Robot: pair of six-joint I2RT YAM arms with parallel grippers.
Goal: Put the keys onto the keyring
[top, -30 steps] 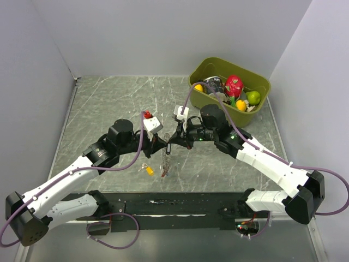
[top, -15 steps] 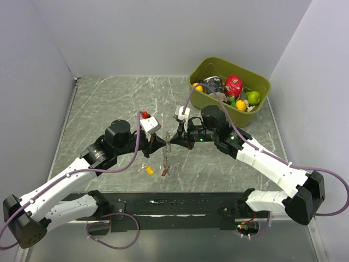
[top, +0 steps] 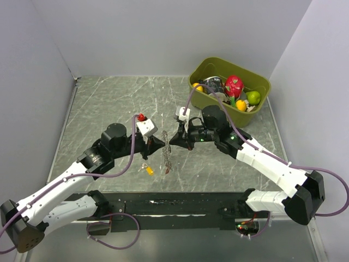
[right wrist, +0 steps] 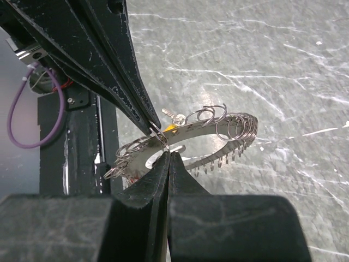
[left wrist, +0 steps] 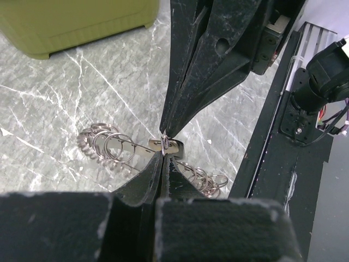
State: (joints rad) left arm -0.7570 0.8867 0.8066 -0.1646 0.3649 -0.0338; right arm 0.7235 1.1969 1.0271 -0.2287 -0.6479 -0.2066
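Note:
The keyring (top: 166, 156) is a flat metal band strung with many small split rings. It hangs on edge above the table between my two grippers. My left gripper (top: 158, 143) is shut on a small ring at its top; in the left wrist view its tips (left wrist: 163, 151) meet at the keyring (left wrist: 112, 147). My right gripper (top: 172, 141) is shut on the band from the other side, and its closed tips (right wrist: 168, 154) touch the keyring (right wrist: 229, 128). A yellow-capped key (top: 148, 170) lies on the table to the lower left; it also shows in the right wrist view (right wrist: 172, 129). The black-capped key hangs at the keyring, between the grippers.
A green bin (top: 260, 82) full of toy fruit and other items stands at the back right; its wall shows in the left wrist view (left wrist: 76, 24). The black base rail (top: 174, 206) runs along the near edge. Grey walls close in on the left, back and right.
My left arm has moved only slightly to the left. The keyring still hangs between both grippers. The right arm has barely moved.

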